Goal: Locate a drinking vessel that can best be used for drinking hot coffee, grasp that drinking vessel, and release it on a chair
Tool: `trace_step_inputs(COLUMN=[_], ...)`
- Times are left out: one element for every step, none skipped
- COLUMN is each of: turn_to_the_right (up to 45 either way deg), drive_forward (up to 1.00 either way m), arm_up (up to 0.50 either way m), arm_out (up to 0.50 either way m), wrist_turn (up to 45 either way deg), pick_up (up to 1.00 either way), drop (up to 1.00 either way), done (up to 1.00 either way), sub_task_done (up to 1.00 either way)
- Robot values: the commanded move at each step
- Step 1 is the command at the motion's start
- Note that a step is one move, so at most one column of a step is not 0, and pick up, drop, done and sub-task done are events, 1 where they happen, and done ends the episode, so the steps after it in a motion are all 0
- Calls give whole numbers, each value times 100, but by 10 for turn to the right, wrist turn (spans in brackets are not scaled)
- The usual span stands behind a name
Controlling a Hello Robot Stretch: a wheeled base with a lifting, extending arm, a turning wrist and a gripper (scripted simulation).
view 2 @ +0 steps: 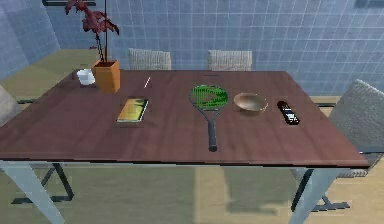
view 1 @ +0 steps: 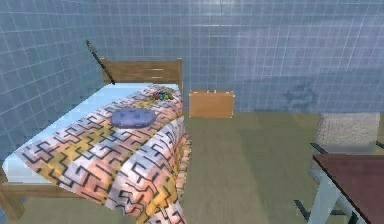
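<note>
Cup, or a small white thing shaped like one (view 2: 86,76), sits on the brown table (view 2: 180,135) in the arm side view, out at the 10 o'clock corner of the table top. Very close at its 3 o'clock stands an orange pot (view 2: 107,76) with a dark red plant (view 2: 93,20). I cannot tell if the two touch.

More things lie on this table. A yellow book (view 2: 132,110) lies at 5 o'clock from the pot. A racket (view 2: 209,100) with a green head lies near the middle, and its handle points to 6 o'clock. At the racket's 3 o'clock is a brown bowl (view 2: 251,102). At the bowl's 3 o'clock is a black remote (view 2: 288,112). Two grey chairs (view 2: 150,59) stand side by side along the table's 12 o'clock edge. One more grey chair (view 2: 360,108) stands at the 3 o'clock end.

The forward view looks at another part of the room. A bed (view 1: 110,160) with a bright patterned blanket is at 9 o'clock. It has a blue pillow (view 1: 131,117) on it and a wooden headboard (view 1: 145,70). A tan briefcase stands by the blue wall at the bed's 3 o'clock. Down at 4 o'clock is a dark brown table corner (view 1: 355,180), with a grey chair back (view 1: 348,130) at its 12 o'clock.

How the pincer stands, I cannot tell.
</note>
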Motion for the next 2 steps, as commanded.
trace_step_inputs(turn_to_the_right=[60, 0], drive_forward=[0, 30], arm_up=[0, 0], arm_out=[0, 0], wrist_turn=[0, 0], pick_up=[0, 0], drop=[0, 0], done=[0, 0], sub_task_done=[0, 0])
